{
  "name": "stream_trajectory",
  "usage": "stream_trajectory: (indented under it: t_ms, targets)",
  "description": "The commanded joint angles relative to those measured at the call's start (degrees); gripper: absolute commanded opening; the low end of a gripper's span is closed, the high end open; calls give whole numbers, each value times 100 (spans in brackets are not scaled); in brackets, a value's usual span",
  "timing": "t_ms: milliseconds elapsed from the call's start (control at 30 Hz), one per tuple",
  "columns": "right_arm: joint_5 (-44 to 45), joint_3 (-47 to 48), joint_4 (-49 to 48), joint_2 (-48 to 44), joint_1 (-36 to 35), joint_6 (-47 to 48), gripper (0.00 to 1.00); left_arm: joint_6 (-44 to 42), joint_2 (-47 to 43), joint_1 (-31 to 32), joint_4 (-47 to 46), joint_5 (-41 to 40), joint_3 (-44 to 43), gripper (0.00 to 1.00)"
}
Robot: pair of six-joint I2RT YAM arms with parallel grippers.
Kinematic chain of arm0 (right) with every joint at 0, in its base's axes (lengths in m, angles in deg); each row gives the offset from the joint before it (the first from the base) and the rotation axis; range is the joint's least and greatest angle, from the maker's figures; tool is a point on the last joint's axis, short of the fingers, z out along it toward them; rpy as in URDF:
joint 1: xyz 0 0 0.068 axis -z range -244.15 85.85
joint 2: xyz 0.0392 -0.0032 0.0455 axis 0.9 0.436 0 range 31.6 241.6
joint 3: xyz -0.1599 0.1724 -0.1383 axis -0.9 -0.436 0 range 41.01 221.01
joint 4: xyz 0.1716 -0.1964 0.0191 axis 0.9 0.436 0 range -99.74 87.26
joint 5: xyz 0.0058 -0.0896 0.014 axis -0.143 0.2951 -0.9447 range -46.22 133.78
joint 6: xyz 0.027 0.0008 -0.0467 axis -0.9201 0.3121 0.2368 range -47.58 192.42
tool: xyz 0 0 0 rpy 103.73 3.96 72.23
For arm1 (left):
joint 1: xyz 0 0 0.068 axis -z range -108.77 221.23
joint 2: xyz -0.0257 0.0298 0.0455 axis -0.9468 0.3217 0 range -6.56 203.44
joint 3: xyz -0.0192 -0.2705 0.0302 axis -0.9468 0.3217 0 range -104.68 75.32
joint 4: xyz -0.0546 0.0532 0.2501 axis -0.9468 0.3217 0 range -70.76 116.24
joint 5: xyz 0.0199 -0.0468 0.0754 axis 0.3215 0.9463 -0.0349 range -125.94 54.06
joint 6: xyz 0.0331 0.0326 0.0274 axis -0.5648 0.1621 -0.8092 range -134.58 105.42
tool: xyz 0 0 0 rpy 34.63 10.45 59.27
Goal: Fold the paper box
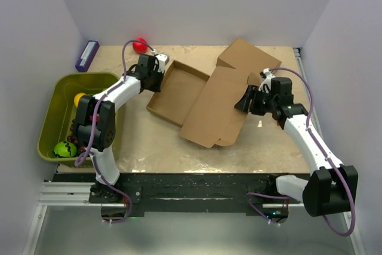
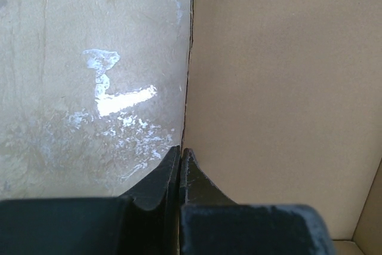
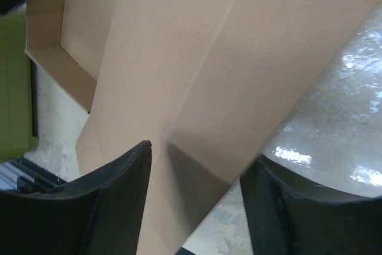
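Observation:
The paper box (image 1: 209, 108) is brown cardboard lying in the middle of the table, with a shallow tray part (image 1: 179, 85) on the left and a wide lid flap slanting to the right. My left gripper (image 1: 157, 65) is at the middle of the tray's left wall. In the left wrist view it (image 2: 181, 150) is shut on the thin upright wall (image 2: 280, 88), seen edge-on. My right gripper (image 1: 246, 98) is at the flap's right edge. It (image 3: 203, 156) is open, one finger over the flap (image 3: 197, 58) and the other over the table.
A second brown carton (image 1: 248, 58) lies at the back right, partly under the flap. A green bin (image 1: 62, 88) with balls stands at the left. A red ball (image 1: 139, 45) and a purple block (image 1: 87, 55) sit near the back wall.

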Motion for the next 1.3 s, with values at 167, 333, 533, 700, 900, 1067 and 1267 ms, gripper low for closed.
stream_trajectory:
  t_ms: [167,333,533,700,900,1067,1267]
  targets:
    - [7,109,-398,-95,-248,-230,32,227,-12,-45,-125,363,-262,1]
    - [201,627,182,98,-240,200,4,183,-240,-45,-239,372,-166,51]
    - [-19,1198,603,282,-240,604,0,113,-768,-45,-406,503,-113,81]
    - [-106,1953,1175,765,-240,1105,0,86,-1505,-71,-652,600,27,88]
    - [-423,2674,1571,1380,-327,1527,0,-264,-2235,-63,-1161,1407,125,92]
    - [-327,3720,2142,2249,-696,2019,0,-292,-2166,-71,-1206,3077,-287,94]
    - [-922,5038,2896,3154,-741,3071,0,-326,-1920,-80,-961,4141,-736,96]
